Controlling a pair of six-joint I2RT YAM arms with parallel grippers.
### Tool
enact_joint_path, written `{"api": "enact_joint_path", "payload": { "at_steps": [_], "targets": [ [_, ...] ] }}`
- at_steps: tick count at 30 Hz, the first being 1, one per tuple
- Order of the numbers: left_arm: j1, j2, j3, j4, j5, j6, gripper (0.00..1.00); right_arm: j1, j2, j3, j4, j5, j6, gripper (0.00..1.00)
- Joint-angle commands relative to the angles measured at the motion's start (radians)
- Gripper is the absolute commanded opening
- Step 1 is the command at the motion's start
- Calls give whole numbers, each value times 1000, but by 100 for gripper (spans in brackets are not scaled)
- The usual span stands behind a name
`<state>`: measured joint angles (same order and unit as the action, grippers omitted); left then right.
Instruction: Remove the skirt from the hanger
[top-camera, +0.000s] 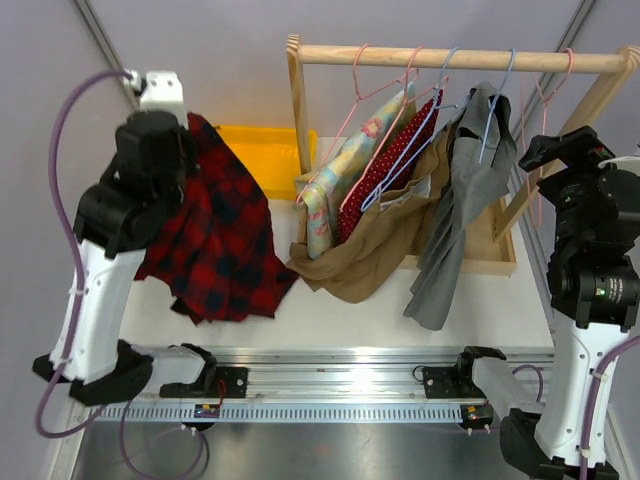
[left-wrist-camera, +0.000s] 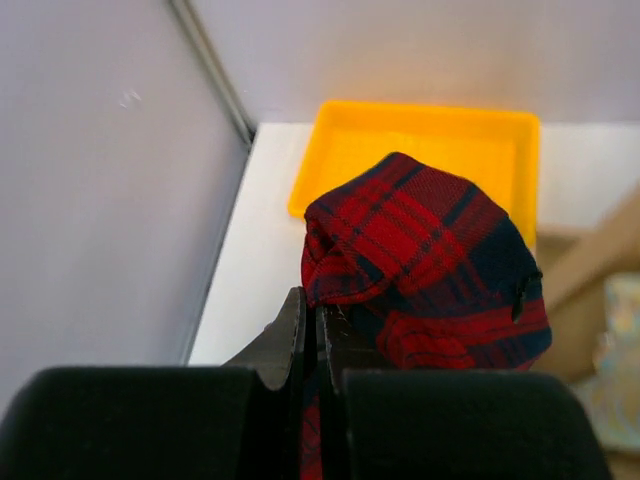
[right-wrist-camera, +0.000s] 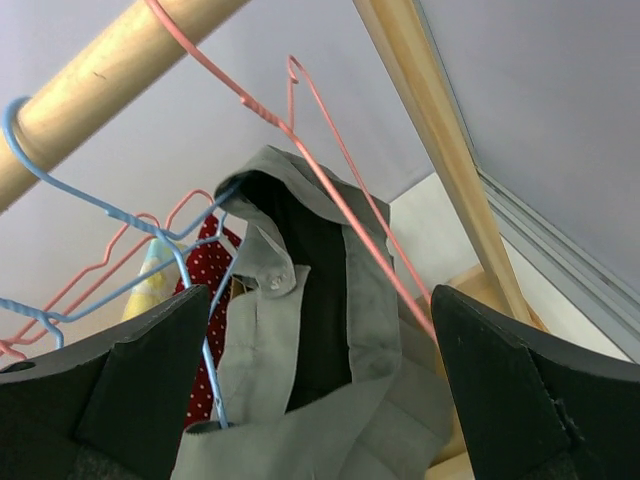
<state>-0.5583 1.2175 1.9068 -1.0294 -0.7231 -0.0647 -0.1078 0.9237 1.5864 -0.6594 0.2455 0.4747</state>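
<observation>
A red and dark plaid skirt (top-camera: 220, 240) hangs free of any hanger from my left gripper (top-camera: 185, 135), raised at the left of the table, its hem resting on the tabletop. In the left wrist view the gripper (left-wrist-camera: 312, 310) is shut on a fold of this skirt (left-wrist-camera: 420, 250). My right gripper (top-camera: 545, 150) is open by the rack's right end. In the right wrist view its gripper (right-wrist-camera: 320, 295) frames a bare pink hanger (right-wrist-camera: 330, 190) and a grey skirt (right-wrist-camera: 370, 400) on a blue hanger (right-wrist-camera: 150, 225), touching neither.
A wooden rack (top-camera: 450, 57) carries several hangers with floral (top-camera: 345, 165), red dotted (top-camera: 385, 165), tan (top-camera: 385, 250) and grey (top-camera: 460, 210) garments. A yellow bin (top-camera: 265, 150) sits behind the plaid skirt. The rack's slanted post (right-wrist-camera: 440, 150) is close to my right gripper.
</observation>
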Motion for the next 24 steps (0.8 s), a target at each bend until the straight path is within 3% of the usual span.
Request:
{"api": "enact_joint_path", "payload": {
  "at_steps": [1, 5, 6, 7, 8, 9, 11, 15, 18, 22, 24],
  "targets": [
    [203, 168, 232, 147, 181, 89, 0, -1, -28, -32, -29, 3, 7, 100],
    [357, 413, 661, 109, 341, 2, 0, -1, -71, -97, -32, -44, 31, 99],
    [371, 437, 685, 179, 381, -6, 0, -1, -78, -126, -29, -55, 36, 100],
    [386, 447, 683, 239, 396, 2, 0, -1, -91, -141, -29, -69, 39, 100],
    [386, 430, 567, 318, 418, 38, 0, -1, -92, -155, -29, -87, 44, 99],
    [386, 406, 481, 536, 469, 55, 0, -1, -97, -182, -28, -95, 50, 99],
    [386, 364, 338, 726, 494, 81, 0, -1, -115, -218, -17, -123, 57, 99],
    [402, 612, 688, 686, 496, 69, 0, -1, -140, -302, 12, -164, 67, 100],
    [411, 599, 530, 930, 530, 25, 0, 0, -148, -324, 17, -167, 59, 99],
    [420, 796, 580, 858, 548, -36, 0, 0, -164, -338, 35, -173, 38, 99],
    [422, 855, 523, 880, 528, -76, 0, -1, -164, -326, 30, -172, 25, 100]
  ]
}}
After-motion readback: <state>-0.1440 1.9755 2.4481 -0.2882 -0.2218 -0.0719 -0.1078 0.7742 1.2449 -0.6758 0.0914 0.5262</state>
